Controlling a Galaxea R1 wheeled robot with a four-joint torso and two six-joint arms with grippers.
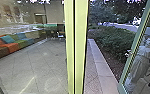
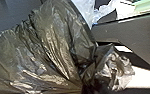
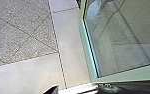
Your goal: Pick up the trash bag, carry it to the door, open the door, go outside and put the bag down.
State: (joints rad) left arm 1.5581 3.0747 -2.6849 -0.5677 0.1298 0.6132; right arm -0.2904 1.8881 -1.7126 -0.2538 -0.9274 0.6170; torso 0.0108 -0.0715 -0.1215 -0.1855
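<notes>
In the left wrist view the dark, see-through trash bag (image 2: 58,42) is bunched to a narrow neck, with my left gripper (image 2: 87,81) shut on it there; crumpled plastic sticks out past the neck. The glass door (image 1: 134,47) stands open at the right of the head view, its pale green frame leaning across the opening. In the right wrist view the lower corner of the door's frame (image 3: 89,58) is close to my right gripper (image 3: 78,90), above pale paving; whether they touch I cannot tell.
A yellow-green post (image 1: 77,47) stands mid-view, left of the opening. Glass left of it shows a tiled floor and colourful seats (image 1: 9,45). Outside are a paved edge (image 1: 101,65) and bushes (image 1: 111,41). Blurry grey shapes show through the door glass.
</notes>
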